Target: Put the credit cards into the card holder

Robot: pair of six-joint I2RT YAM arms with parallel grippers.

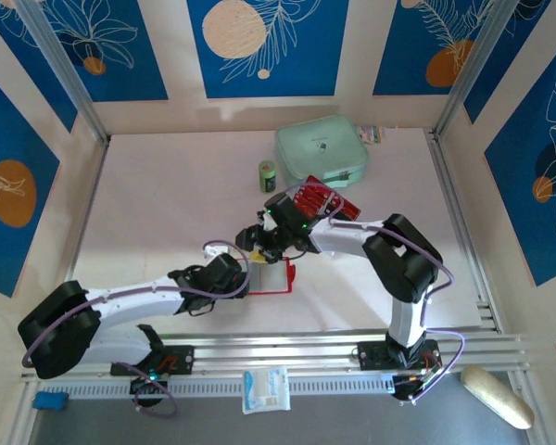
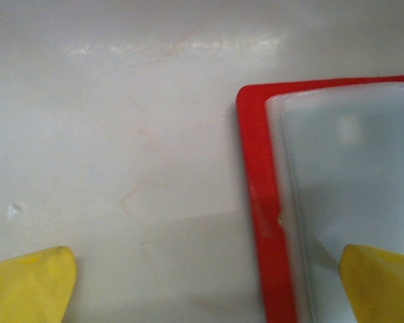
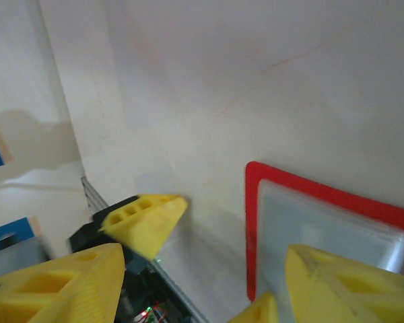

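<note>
Card holder (image 2: 259, 202) open beneath left gripper (image 2: 207, 266), jaws spread wide astride its red edge. Right gripper (image 3: 205, 269) alongside, jaws apart, empty. Pin holder flat, pocket unblocked.

Your left arm (image 1: 120, 301) and right arm (image 1: 347, 236) have white links, black joints, purple cables (image 1: 218, 243); yellow fingertips (image 2: 34, 289) cap your left end effector (image 2: 205, 288) and right end effector (image 3: 202, 289).

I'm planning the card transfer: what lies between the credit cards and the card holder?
In the top view, the right gripper, jaws apart, sits between the credit cards and the open card holder.
</note>
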